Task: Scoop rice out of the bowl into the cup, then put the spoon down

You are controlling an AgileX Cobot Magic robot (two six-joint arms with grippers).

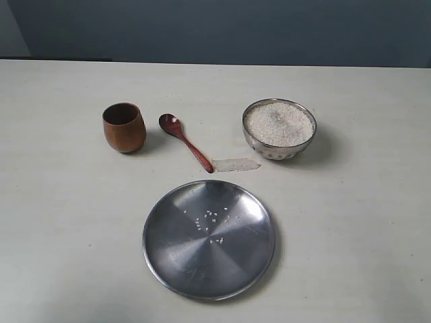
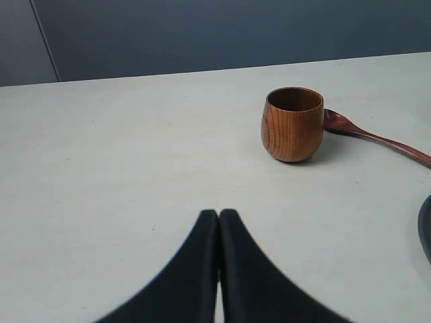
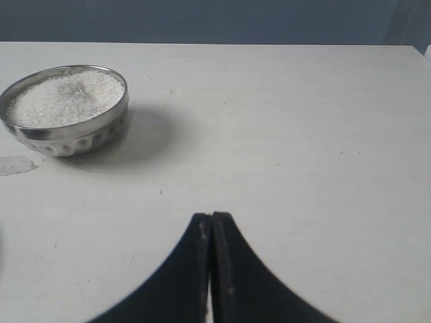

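The steel bowl (image 1: 279,129) stands at the right of the table, heaped with white rice (image 1: 279,124); it also shows in the right wrist view (image 3: 65,110). The brown wooden cup (image 1: 124,126) stands upright at the left (image 2: 292,124). Between them the reddish-brown spoon (image 1: 185,141) lies flat on the table, head toward the back, and its handle shows beside the cup (image 2: 377,138). My left gripper (image 2: 219,214) is shut and empty, well short of the cup. Equally shut and empty, my right gripper (image 3: 211,217) hangs apart from the bowl. Neither gripper shows in the exterior view.
A large flat steel plate (image 1: 176,256) lies at the front centre with several stray rice grains (image 1: 210,222) on it. A small clear strip of tape (image 1: 236,164) sticks to the table by the spoon's handle end. A dark wall rises behind the table's far edge.
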